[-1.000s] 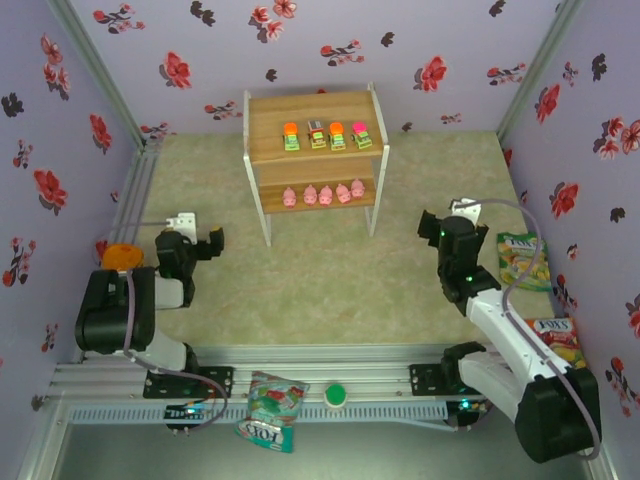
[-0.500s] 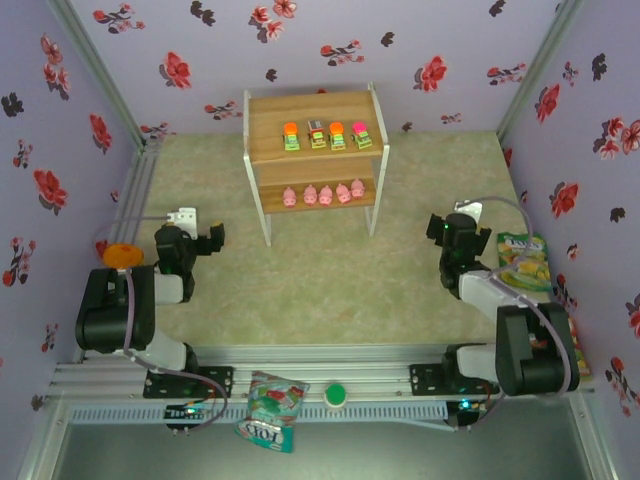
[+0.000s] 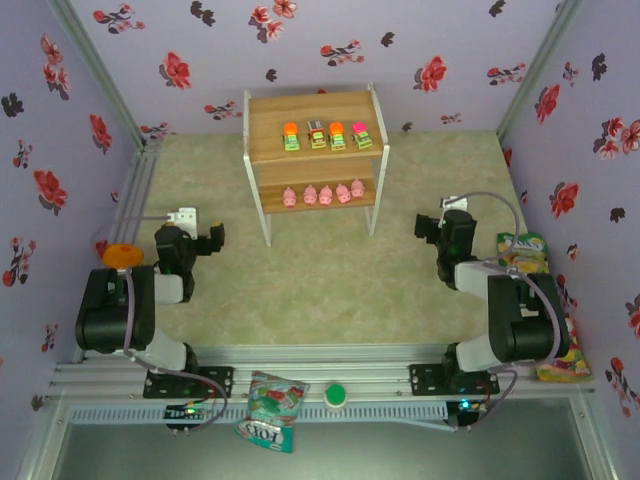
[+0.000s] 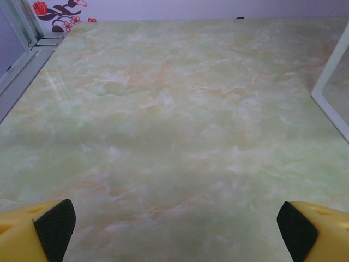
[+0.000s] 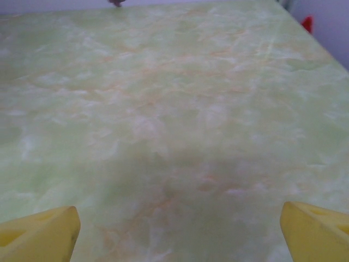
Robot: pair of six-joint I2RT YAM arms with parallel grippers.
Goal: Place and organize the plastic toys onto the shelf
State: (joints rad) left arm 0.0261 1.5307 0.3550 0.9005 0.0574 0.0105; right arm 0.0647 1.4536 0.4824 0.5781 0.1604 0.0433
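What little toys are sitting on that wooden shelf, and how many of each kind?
Toy cars, on the top board of the shelf: 4
Pink pigs, on the lower board: 5
Total: 9

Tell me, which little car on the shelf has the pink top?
The rightmost car on the shelf, upper board; the other three have orange or red tops.
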